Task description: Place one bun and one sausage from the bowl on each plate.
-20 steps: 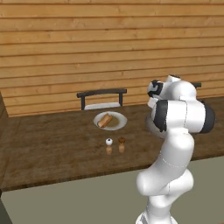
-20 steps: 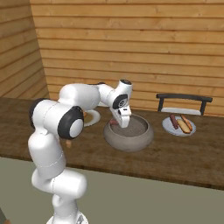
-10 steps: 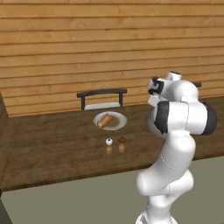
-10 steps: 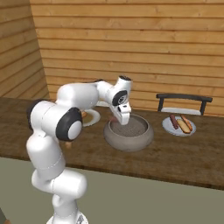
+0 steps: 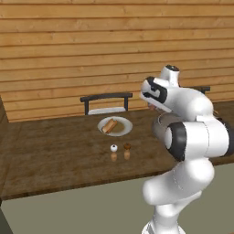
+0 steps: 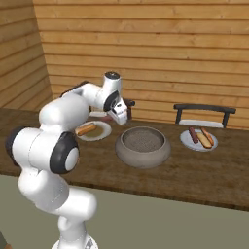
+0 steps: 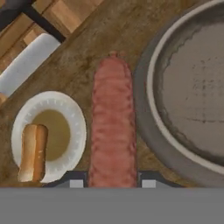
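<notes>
A: Where's the sausage (image 7: 113,127)?
B: Clamped in the gripper (image 7: 112,180) at bottom centre, running up the frame (above the table (image 7: 100,30)).
A: Beyond it?
B: Bowl (image 7: 151,127) right, plate (image 7: 76,127) with a bun (image 7: 33,151) lower left.

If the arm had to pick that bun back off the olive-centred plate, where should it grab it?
Grip the bun across its middle, fingers on its two long sides, coming straight down from above. It lies flat along the edge of the plate, one end over the rim, so the narrow width suits the jaws. The gripper is shut on the sausage now.
</notes>
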